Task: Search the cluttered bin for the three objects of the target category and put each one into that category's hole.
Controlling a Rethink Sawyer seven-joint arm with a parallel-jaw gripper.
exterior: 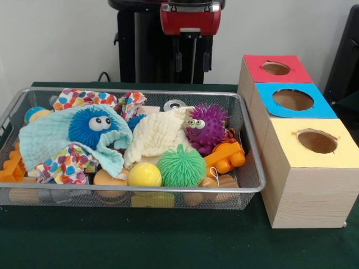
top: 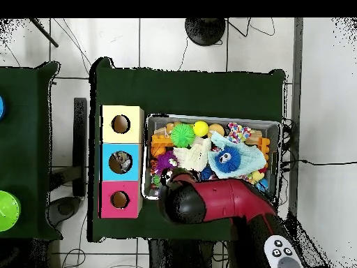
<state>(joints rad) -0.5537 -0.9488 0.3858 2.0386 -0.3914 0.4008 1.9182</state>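
Bin: wire mesh basket [exterior: 253, 168] on the green table [exterior: 168, 241], long axis running side to side in the front view, packed full.
Spiky balls: purple one with googly eyes [exterior: 206, 126] at about 3 o'clock from the bin's middle, eyes facing the camera; blue one with eyes [exterior: 92, 126] at about 9 o'clock, half wrapped in a light blue cloth [exterior: 47, 140]; green one [exterior: 181, 166] at about 5 o'clock against the near wall, no face on it.
Other stuff: smooth yellow ball [exterior: 145, 175] just beside the green one, cream cloth [exterior: 157, 134] in the middle, orange plastic toy [exterior: 225, 157] at 3 o'clock, polka-dot fabric [exterior: 67, 165] front and back.
Hole boxes: three wooden boxes in a row beside the bin, tops red [exterior: 291, 73], blue [exterior: 317, 106] and yellow [exterior: 342, 154], one round hole each. In the overhead view something greyish sits in the blue box's hole, can't make out what.
Writing: none readable anywhere.
Arm: red and black arm [top: 230, 199] over the bin's edge in the overhead view; from the front its red housing at the top edge and the black fingers below it show.
Pincer: wide open, nothing in it.
Hidden: wooden pieces along the bin's near wall are mostly buried.
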